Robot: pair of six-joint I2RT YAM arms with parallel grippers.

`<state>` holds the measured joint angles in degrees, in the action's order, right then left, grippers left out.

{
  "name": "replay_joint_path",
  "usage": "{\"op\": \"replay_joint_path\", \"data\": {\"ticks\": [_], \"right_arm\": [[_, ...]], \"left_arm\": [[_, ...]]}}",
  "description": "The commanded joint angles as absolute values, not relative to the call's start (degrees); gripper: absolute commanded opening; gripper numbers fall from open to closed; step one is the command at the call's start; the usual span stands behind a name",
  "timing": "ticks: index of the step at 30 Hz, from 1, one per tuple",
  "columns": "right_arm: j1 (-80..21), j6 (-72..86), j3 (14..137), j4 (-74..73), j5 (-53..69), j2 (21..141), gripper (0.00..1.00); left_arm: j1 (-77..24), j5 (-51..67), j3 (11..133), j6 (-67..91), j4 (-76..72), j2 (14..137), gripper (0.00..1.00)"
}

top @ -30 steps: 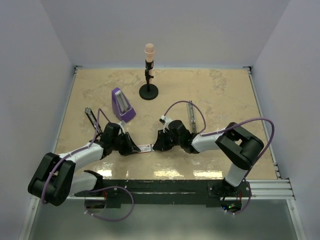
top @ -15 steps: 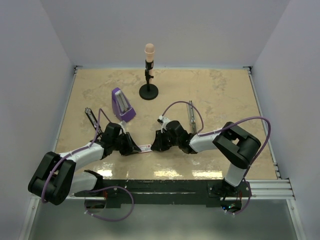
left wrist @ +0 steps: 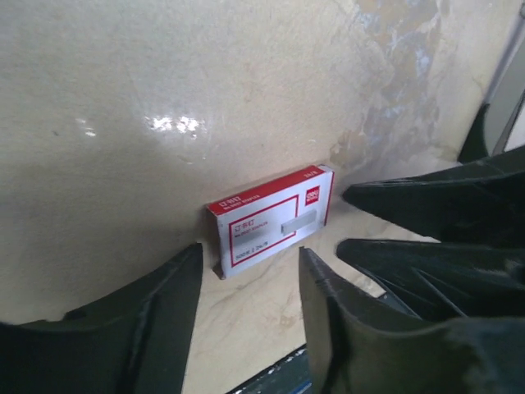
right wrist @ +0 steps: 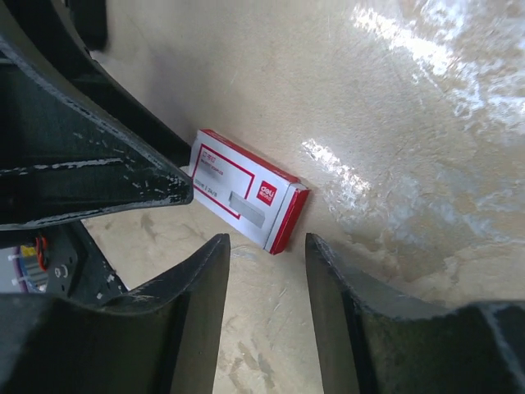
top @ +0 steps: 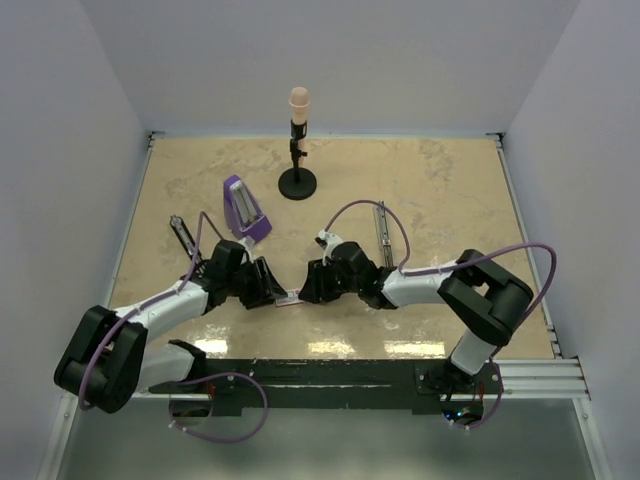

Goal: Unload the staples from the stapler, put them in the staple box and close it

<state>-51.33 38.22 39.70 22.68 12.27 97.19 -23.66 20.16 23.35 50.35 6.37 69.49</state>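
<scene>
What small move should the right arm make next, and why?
Probably lift the right gripper up and away from the small red-and-white box. The right gripper and the left gripper both stand open, and the box lies free on the table between them, so nothing is held. The stapler lies untouched farther back on the table.

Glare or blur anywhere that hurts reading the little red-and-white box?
Top view: sharp, lamp glare on the table near the arm bases, box tiny. Left wrist: one glare spot up-left of the box, label half readable, left fingers soft. Right wrist: glare streaks on the table right of the box, logo clear, right fingers blurred.
</scene>
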Motion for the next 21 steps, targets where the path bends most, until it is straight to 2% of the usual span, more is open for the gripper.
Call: {"op": "replay_joint_path", "data": {"ticks": [1, 4, 7, 11, 13, 21], "right_arm": [[-51.4, 36.5, 39.8, 19.2, 7.2, 90.8, 0.49], [-51.4, 35.2, 39.6, 16.4, 5.5, 86.9, 0.62], [-51.4, 34.1, 38.3, 14.2, 2.2, 81.8, 0.97], [-51.5, 32.1, 35.6, 11.2, -2.7, 74.7, 0.99], [-51.4, 31.7, 33.3, 9.9, -5.3, 70.1, 0.99], [-51.4, 32.6, 26.6, 5.5, -13.3, 53.9, 0.99]], "left_arm": [[-23.8, 14.4, 27.1, 47.2, 13.1, 67.7, 0.59], [-24.9, 10.7, 29.5, 45.8, 16.7, 67.3, 0.67], [-27.1, 6.9, 32.5, 44.8, 20.3, 68.1, 0.77], [-30.7, 2.3, 36.2, 45.1, 24.2, 70.7, 0.89], [-32.7, 0.1, 38.3, 45.4, 25.4, 71.9, 1.0], [-40.6, -9.3, 47.7, 48.2, 33.8, 80.9, 1.0]]}}
